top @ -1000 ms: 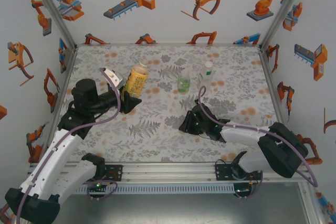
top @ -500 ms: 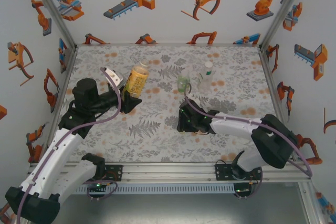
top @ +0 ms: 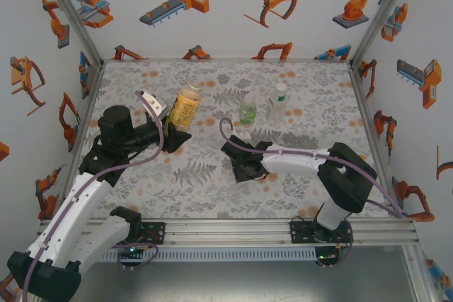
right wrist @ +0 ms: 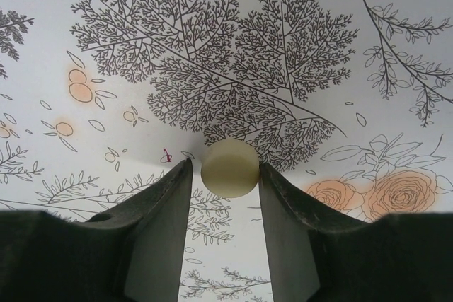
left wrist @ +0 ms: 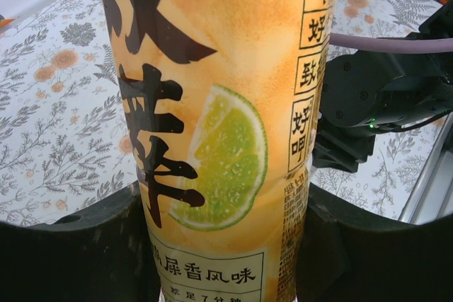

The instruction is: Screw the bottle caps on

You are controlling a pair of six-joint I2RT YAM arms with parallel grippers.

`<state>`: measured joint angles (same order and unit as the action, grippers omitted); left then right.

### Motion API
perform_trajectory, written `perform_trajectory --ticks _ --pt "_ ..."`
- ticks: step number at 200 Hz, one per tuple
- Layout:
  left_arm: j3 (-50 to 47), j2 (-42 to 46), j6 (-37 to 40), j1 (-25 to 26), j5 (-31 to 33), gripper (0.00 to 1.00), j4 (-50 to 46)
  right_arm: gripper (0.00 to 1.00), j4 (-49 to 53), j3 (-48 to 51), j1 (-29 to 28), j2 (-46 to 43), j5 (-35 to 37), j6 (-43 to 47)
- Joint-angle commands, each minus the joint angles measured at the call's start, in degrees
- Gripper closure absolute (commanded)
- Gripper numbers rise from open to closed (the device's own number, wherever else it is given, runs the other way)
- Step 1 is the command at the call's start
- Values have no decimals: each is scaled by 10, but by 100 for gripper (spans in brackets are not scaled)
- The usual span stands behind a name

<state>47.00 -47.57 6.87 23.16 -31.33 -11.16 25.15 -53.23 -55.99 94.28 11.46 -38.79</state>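
Note:
My left gripper [top: 173, 131] is shut on the amber bottle [top: 185, 106], which is held tilted in the air above the left of the table. Its orange label with a lime slice [left wrist: 219, 146] sits pressed between the two black fingers [left wrist: 78, 252]. My right gripper [top: 239, 166] is low over the middle of the table, pointing down. Its jaws stand on either side of a pale yellow bottle cap [right wrist: 230, 167] that lies on the cloth. The right fingertip is at the cap's edge and a thin gap shows on the left, so the right gripper [right wrist: 225, 165] is narrowly open.
A short green-tinted bottle [top: 247, 112] and a slim bottle with a green label band [top: 278, 104] stand upright just behind the right gripper. The right arm's black wrist [left wrist: 375, 97] is close to the amber bottle's right. The floral cloth [top: 177, 182] covers the table.
The right gripper has turned and shifted a little, staying low over the middle of the table. The left gripper and the amber bottle have stayed still.

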Motion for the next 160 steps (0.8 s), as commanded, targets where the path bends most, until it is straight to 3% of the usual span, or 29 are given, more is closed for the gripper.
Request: perform_trajectory --ticks 1,160 --pt "6 1 -6 -3 -10 100 7 58 33 -6 -2 8 19 14" --pt "6 -4 -7 -3 -10 100 7 60 17 -13 -2 11 33 32"
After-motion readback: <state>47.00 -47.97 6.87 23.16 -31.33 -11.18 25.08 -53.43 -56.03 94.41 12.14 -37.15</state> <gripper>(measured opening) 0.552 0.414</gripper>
